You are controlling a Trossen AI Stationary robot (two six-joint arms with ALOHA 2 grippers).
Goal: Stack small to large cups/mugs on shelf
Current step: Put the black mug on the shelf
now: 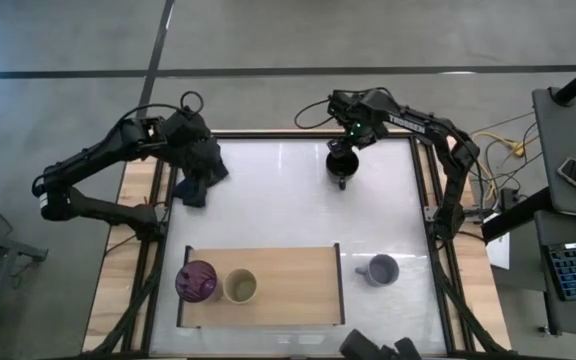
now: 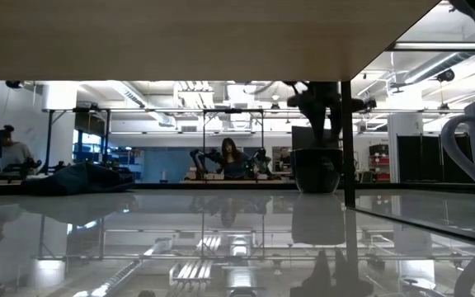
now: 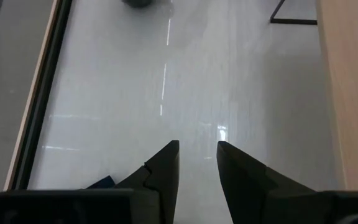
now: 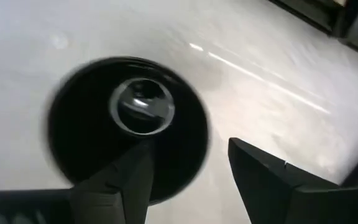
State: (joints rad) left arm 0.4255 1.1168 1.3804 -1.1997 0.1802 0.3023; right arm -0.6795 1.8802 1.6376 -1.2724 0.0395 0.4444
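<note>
Black mug (image 1: 341, 166): glossy, wide, handled; stands upright on the white table (image 1: 288, 200) in the upper right of the high view, well apart from the shelf. From the right wrist its round mouth and shiny bottom show; nothing in it that I can make out.
Right gripper (image 1: 346, 150): right over the black mug, fingers about half open. In the right wrist view one finger (image 4: 132, 177) lies across the mug's mouth and the other (image 4: 266, 174) stands outside the rim; whether either touches, I cannot tell.
Shelf (image 1: 298, 285): flat light-wood board with a thin dark frame, at the bottom centre of the high view.
On shelf: purple tumbler (image 1: 197, 281) at the left end, beige cup (image 1: 240, 287) just beside it on the right; both upright, mouths up, and they look empty.
Grey mug (image 1: 380, 269): lavender-grey, handled, upright on the table just to the right of the shelf, off the board.
Left gripper (image 1: 203, 175): upper left of the high view, over the table's edge above a dark cloth (image 1: 193, 190); fingers a little apart, holding nothing.
Background: in the low view a person (image 2: 229, 157) sits far off in the room.
</note>
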